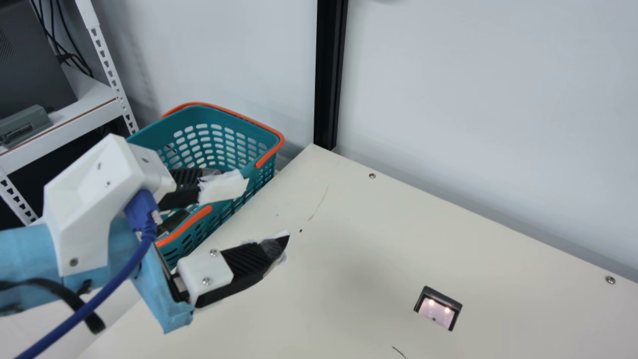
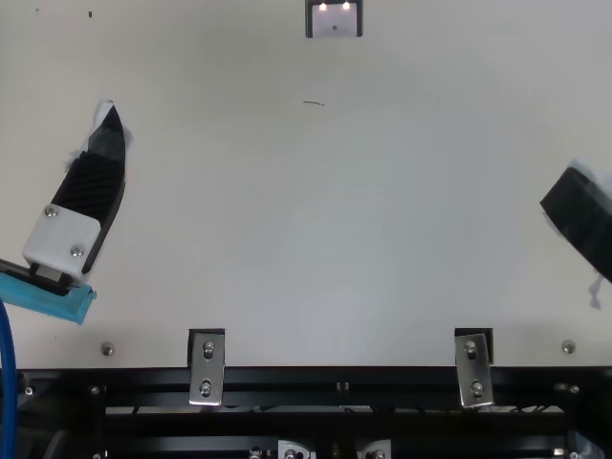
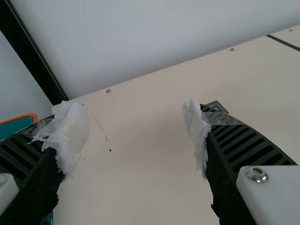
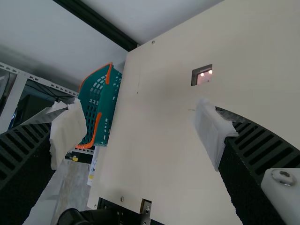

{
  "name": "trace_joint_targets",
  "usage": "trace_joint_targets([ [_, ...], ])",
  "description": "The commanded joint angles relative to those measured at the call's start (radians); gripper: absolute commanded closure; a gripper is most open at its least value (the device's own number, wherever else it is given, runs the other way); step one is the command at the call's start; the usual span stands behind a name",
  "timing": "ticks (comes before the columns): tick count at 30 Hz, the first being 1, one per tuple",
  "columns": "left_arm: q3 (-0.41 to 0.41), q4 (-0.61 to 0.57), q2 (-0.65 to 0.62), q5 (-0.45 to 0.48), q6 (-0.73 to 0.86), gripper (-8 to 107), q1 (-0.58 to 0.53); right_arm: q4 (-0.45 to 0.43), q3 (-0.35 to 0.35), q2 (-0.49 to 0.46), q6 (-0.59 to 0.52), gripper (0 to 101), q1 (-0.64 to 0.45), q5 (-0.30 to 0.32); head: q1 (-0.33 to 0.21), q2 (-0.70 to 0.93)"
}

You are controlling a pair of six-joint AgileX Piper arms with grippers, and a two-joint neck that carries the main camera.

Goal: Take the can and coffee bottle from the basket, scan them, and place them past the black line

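Note:
In the main view my left gripper (image 1: 266, 212) is open above the table, beside the near side of the teal basket (image 1: 214, 117); it hides part of the basket's inside, and I cannot tell what lies there. The left wrist view has bare table between the parted fingers of the left gripper (image 3: 133, 124). One finger of my right gripper (image 2: 577, 218) shows at the top view's right edge. Seen from its own wrist, the right gripper (image 4: 140, 126) is open and holds nothing. The scanner (image 1: 438, 308) sits in the table, its lights on. A black line (image 3: 283, 42) crosses the table's far part.
The cream table (image 1: 349, 239) has the basket at its left edge. A white metal shelf (image 1: 60, 119) with grey equipment stands beyond the basket. A black post (image 1: 329, 75) rises by the wall at the table's corner. Metal brackets (image 2: 207, 367) line the near edge.

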Motion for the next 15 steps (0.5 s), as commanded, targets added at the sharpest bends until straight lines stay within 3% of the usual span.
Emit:
trace_joint_targets([
  [1,0.000,0.000,0.000,0.000,0.000,9,0.000,0.000,0.000,0.000,0.000,0,0.000,0.000,-0.020,0.018],
  [15,0.000,0.000,0.000,0.000,0.000,9,0.000,0.000,0.000,0.000,0.000,0,0.000,0.000,-0.020,0.018],
])
